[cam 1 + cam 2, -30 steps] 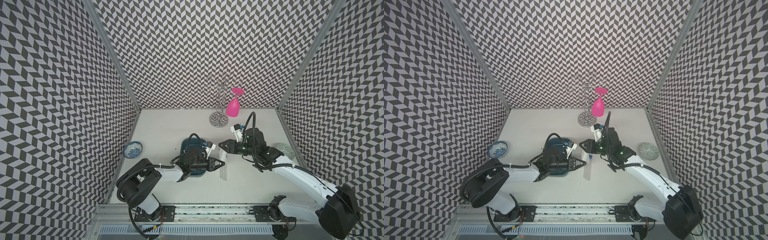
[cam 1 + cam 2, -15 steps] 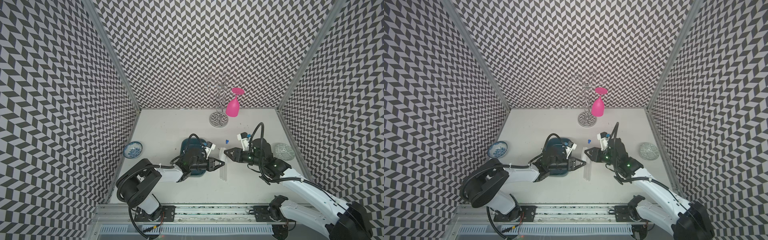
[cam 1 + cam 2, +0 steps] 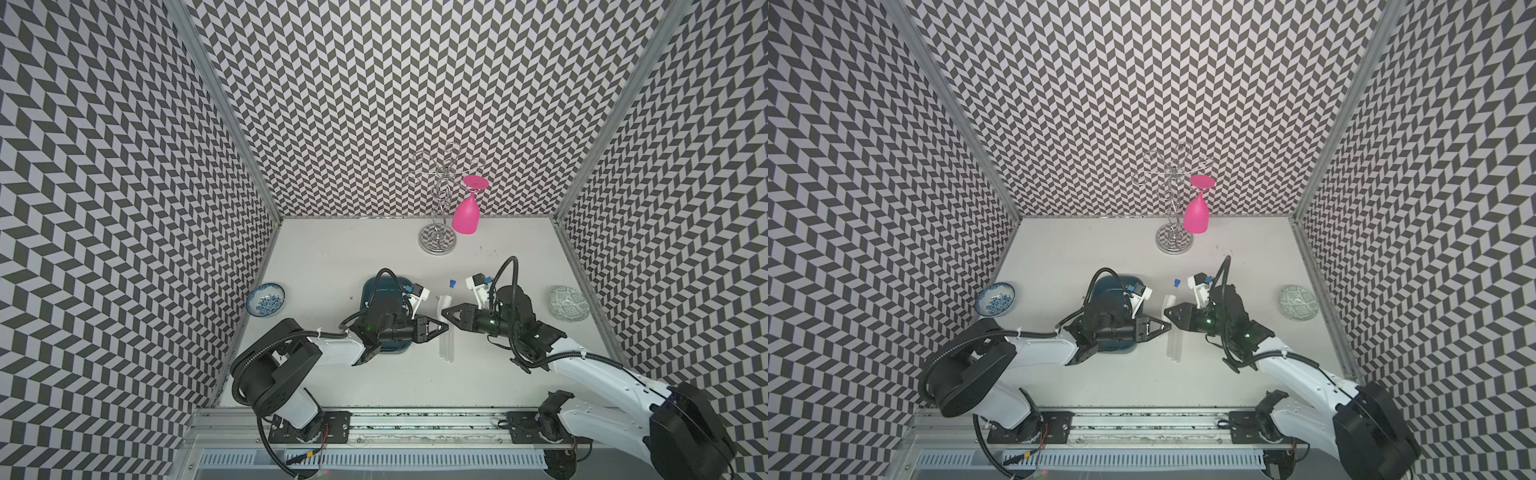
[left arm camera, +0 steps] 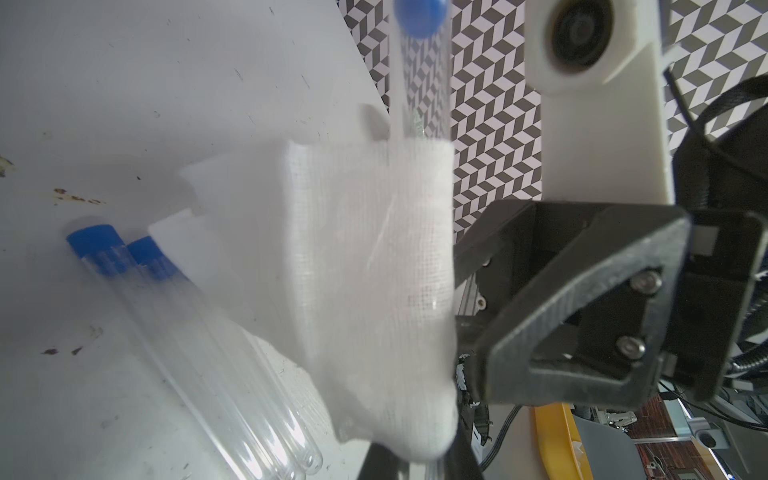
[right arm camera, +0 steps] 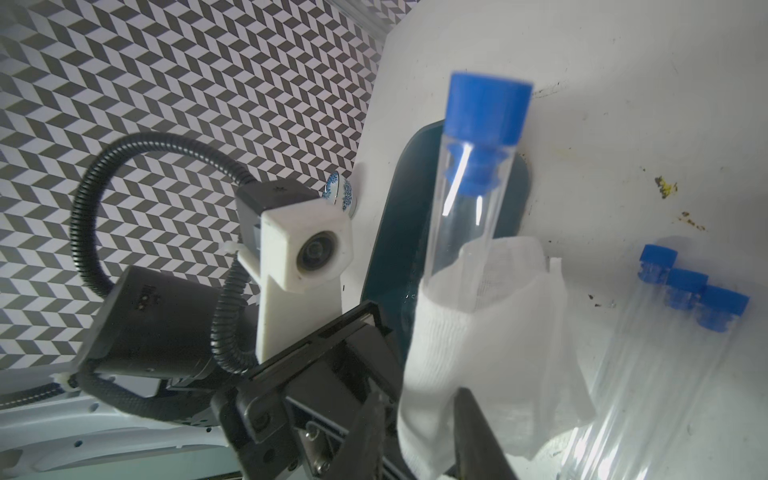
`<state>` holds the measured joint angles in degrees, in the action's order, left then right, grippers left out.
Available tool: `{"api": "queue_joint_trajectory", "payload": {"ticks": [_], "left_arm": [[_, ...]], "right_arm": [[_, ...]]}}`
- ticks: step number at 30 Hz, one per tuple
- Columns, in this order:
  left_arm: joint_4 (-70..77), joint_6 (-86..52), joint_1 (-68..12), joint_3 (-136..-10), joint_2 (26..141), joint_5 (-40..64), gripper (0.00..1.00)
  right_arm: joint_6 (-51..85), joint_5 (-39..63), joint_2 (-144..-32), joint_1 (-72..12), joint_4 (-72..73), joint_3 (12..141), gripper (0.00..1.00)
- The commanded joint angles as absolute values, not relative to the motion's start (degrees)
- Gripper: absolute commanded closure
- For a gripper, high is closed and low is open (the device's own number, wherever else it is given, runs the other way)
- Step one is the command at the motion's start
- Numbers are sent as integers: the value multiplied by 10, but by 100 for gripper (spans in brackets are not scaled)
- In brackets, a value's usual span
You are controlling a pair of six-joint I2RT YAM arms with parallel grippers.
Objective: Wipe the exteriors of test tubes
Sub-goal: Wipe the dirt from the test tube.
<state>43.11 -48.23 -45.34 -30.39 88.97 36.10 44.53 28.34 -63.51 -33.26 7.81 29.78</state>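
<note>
Now the right tool (image 3: 444, 313), clamped on the white gauze cloth (image 3: 445, 300), has slid down the clear blue-capped test tube (image 5: 465, 208). The left tool (image 3: 445, 328) stays pinched on its lower end.

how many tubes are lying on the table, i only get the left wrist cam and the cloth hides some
observer: three loose tubes lie side by side; the right wrist view shows all three blue caps
operator: anything beneath the left arm
observer: the teal tray, right beside those tubes
operator: is the other arm gripping
observer: on the right gripper the jaws flank the white cloth around the held tube; grip unclear
</note>
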Motion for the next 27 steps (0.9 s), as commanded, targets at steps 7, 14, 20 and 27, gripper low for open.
{"api": "queue_joint_trajectory", "payload": {"ticks": [7,14,20,27], "left_arm": [[445,-487,-456,-315,880,374,92],[442,-487,-455,-318,875,374,92],[441,-487,-456,-318,870,371,92],[441,-486,-456,-318,868,371,92]], "right_arm": [[406,236,-700,-328,122,350,86],[378,245,-743,-301,127,398,86],[368,251,-757,-288,145,408,85],[376,255,-761,-278,161,413,82]]}}
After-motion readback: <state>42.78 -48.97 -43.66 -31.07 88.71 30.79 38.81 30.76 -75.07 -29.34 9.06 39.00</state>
